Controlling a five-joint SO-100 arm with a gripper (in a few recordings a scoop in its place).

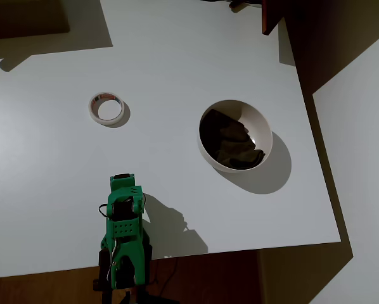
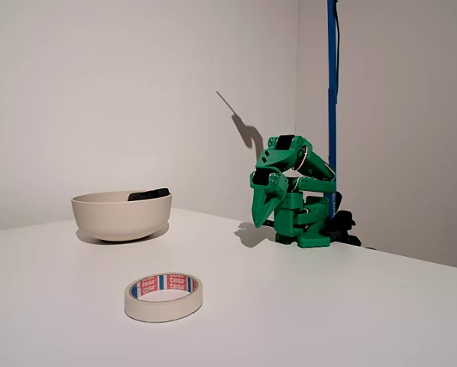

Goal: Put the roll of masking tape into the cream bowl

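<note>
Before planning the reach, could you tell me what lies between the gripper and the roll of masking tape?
Only bare white table, seen overhead, between the gripper and the roll of masking tape.

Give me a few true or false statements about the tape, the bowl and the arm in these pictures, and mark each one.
1. The roll of masking tape lies flat on the table. True.
2. The tape is inside the cream bowl. False: it lies on the table, apart from the bowl.
3. Something dark lies in the bowl. True.
4. The gripper holds the tape. False: the green arm is folded at the table edge, its gripper clear of both things.
5. The bowl is tipped over. False: it stands upright.
</note>
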